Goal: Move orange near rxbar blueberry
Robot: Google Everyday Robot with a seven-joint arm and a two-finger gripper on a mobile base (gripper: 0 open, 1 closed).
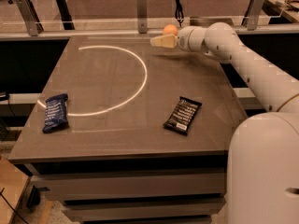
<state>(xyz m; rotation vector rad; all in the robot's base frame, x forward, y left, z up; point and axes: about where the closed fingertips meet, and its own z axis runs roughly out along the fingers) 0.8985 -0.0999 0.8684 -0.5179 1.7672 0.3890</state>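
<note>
**Where the gripper (162,41) hovers at the far edge of the bench (140,136), the orange (170,30) sits just behind it**

As I stand here, the gripper hangs low over the back of the bench, pointing left. I cannot tell whether it is open or closed, though it looks to hold nothing. The orange lies just beyond it, toward the far rail. The arm (252,64) reaches in from the right, stretched long. The rxbar blueberry (55,112) lies well away at the front left, its long axis running front to back.
</note>
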